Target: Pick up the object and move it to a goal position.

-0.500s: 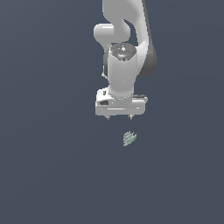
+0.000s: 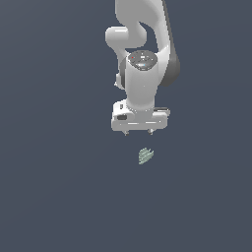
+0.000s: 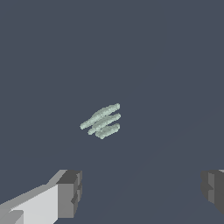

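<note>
Exterior view, left to right: bare dark slate-blue floor on the view's left, nothing on it. Centre: your white Panda gripper points straight down, 2 short fingertips showing below the palm block, set well apart, so the claw is spread and holds nothing. Just below it, slightly to the view's right, lies the tiny pale grey-green ridged, leaf-like object, on the floor and clear of both fingers.

Wrist view confirms: the object sits alone in open floor, 3 or 4 ridges visible, with 2 dark finger pads wide apart at the frame edges and nothing between them.

Progress, as judged: approach roughly lined up, grasp not begun. You have left: centre over the object, descend, close, lift, carry. No goal marker is visible in either view, so its direction cannot be told.
</note>
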`<state>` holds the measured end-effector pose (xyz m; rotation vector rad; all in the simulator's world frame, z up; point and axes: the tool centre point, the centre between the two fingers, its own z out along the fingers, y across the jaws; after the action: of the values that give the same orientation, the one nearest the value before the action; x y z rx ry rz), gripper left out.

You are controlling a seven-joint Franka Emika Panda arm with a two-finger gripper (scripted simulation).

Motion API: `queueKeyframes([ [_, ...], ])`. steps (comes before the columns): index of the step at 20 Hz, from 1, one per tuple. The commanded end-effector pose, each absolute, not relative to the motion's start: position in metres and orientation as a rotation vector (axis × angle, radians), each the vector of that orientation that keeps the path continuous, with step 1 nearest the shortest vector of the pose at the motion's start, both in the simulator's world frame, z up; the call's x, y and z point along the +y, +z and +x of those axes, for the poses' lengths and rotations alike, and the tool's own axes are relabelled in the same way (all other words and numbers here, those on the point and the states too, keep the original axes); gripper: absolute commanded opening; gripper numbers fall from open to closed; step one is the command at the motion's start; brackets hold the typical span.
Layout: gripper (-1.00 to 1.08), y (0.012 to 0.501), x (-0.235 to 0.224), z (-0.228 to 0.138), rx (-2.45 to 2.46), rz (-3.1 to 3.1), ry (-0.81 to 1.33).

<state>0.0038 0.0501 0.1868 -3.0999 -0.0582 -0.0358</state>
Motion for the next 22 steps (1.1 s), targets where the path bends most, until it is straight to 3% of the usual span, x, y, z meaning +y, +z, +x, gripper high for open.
queueKeyframes([
  [1, 1.0, 0.185, 0.056, 0.003, -0.061, -3.09, -0.03],
  [22, 1.0, 0.176, 0.06, 0.008, 0.137, -3.089, -0.02],
])
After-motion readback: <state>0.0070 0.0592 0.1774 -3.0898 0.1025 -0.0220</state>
